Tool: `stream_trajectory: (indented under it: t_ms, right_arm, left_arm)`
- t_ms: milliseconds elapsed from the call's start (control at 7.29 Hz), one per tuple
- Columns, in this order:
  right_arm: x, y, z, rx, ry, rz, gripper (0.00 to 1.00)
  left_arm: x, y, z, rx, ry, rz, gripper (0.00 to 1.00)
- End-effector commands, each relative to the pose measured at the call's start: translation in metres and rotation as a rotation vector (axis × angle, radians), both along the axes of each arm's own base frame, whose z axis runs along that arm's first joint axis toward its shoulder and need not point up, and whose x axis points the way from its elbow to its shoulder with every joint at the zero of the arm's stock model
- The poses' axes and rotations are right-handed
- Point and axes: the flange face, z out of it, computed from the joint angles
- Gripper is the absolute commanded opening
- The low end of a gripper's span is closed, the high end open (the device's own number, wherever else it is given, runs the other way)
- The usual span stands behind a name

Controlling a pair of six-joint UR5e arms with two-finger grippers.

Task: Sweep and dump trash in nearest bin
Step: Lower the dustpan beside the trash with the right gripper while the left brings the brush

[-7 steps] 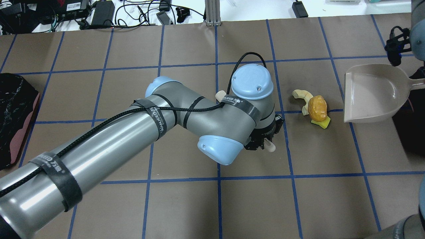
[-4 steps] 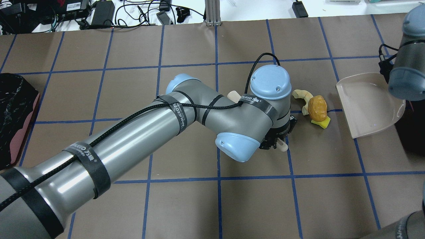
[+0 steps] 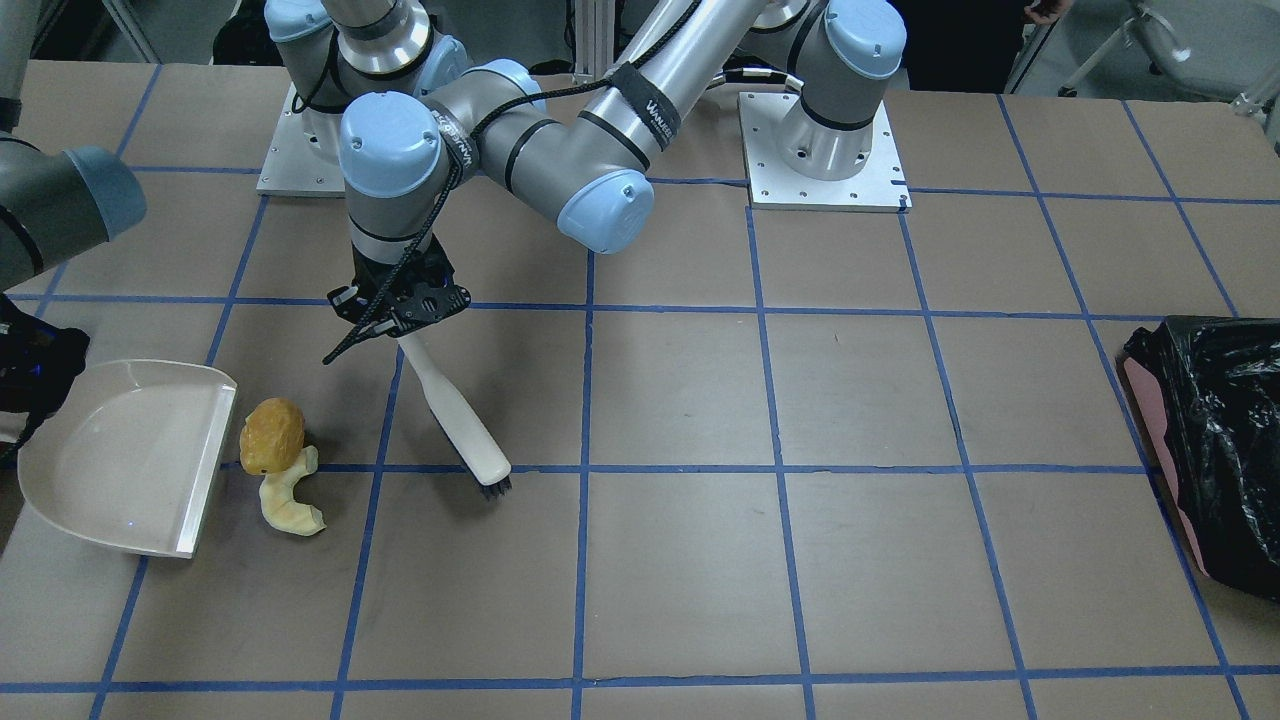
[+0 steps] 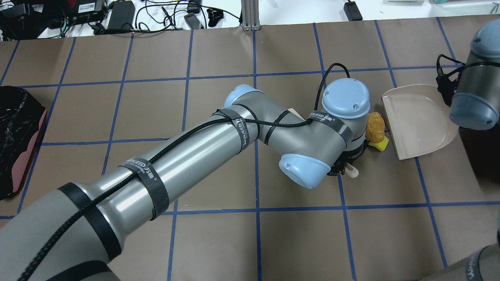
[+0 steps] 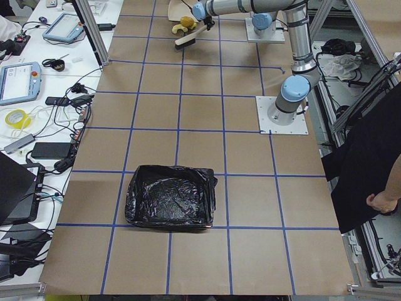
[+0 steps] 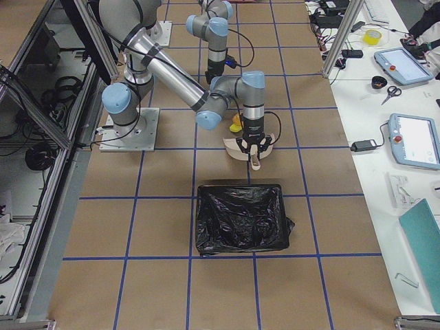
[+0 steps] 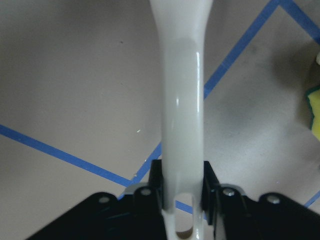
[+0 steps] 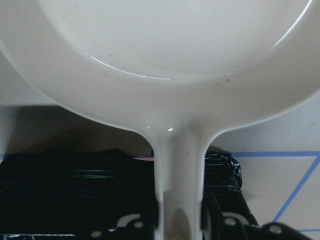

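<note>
Left gripper [image 7: 182, 190]: clenched on the handle of the long white plastic brush [image 3: 455, 420], which slants down with its dark bristles [image 3: 495, 488] still above the brown paper-covered table [image 3: 700, 560].
Right gripper [image 8: 180, 210]: grasping the handle of the white plastic dustpan [image 3: 120, 460], open lip turned toward the trash.
Trash: wrinkled orange-brown lump [image 3: 272, 435], pale cream curved piece [image 3: 290, 505] touching it, and small yellow-and-green sponge wedge [image 4: 378, 145] against the lump, all on the table just beside the dustpan's lip, between it and the bristles.
Bin: black-bag-lined bin [image 3: 1210, 450], well apart on the robot's left.
</note>
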Motion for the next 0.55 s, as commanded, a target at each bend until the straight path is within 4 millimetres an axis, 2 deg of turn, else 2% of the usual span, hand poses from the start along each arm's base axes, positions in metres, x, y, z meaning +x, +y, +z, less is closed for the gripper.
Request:
stream_trajectory:
  t_ms: [0, 137, 412]
  right_arm:
    - [0.0, -0.002, -0.012, 0.018, -0.016, -0.003, 0.0]
    - [-0.002, -0.002, -0.018, 0.032, -0.018, -0.003, 0.0]
    - [-0.002, -0.001, -0.019, 0.047, -0.019, 0.005, 0.0]
  left_arm:
    - [-0.024, 0.0, -0.005, -0.003, 0.008, 0.0, 0.0]
    - [-0.031, -0.004, -0.011, -0.004, 0.009, -0.003, 0.0]
    - [-0.053, 0.0, -0.006, -0.011, 0.041, -0.029, 0.0]
